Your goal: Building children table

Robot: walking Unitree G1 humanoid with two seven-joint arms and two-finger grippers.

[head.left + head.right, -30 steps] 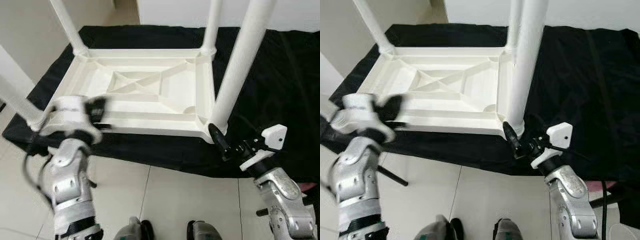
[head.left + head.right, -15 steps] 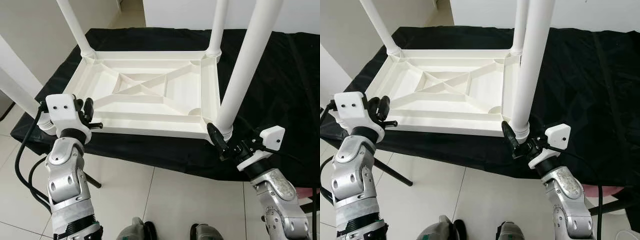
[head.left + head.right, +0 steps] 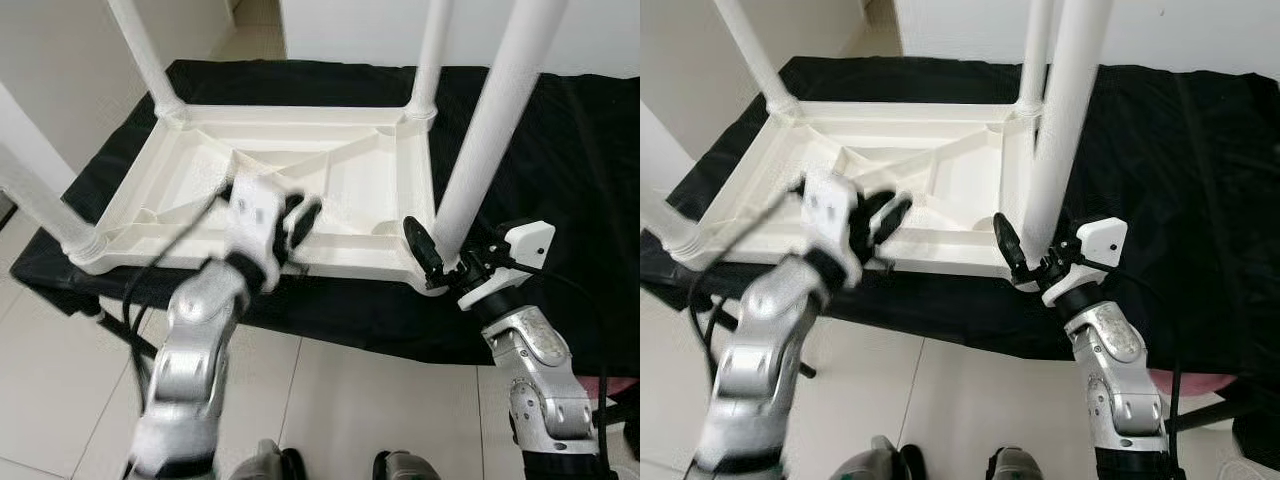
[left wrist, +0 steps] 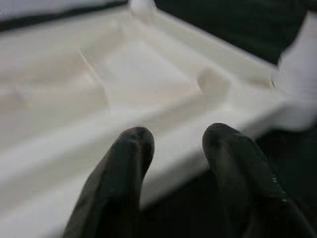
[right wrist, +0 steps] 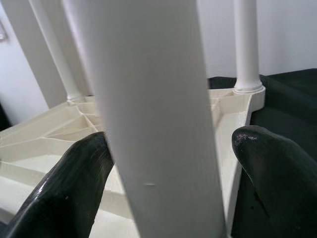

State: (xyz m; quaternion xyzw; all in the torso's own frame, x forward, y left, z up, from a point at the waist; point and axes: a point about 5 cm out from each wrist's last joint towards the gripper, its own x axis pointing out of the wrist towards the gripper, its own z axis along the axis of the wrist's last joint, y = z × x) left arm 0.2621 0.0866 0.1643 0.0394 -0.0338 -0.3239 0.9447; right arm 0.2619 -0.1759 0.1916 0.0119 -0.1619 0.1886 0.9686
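Observation:
A white plastic children's table (image 3: 300, 160) lies upside down on a black cloth (image 3: 560, 150), with its four round legs pointing up. My right gripper (image 3: 432, 250) is open at the foot of the near right leg (image 3: 490, 140). In the right wrist view that leg (image 5: 158, 99) stands between the two black fingers (image 5: 64, 198), and the gap on one side is plain. My left gripper (image 3: 298, 222), blurred, hovers at the middle of the table's near rim. Its fingers (image 4: 124, 168) are apart with nothing between them.
The near left leg (image 3: 35, 200), far left leg (image 3: 140, 50) and far right leg (image 3: 432, 50) rise around the work area. The cloth's front edge drops to a tiled floor (image 3: 330, 400), where my feet (image 3: 270, 465) stand. A black cable loops by my left arm (image 3: 150, 290).
My left arm has swung right, from the near left corner to the middle of the near rim. My right gripper has crept closer around the near right leg.

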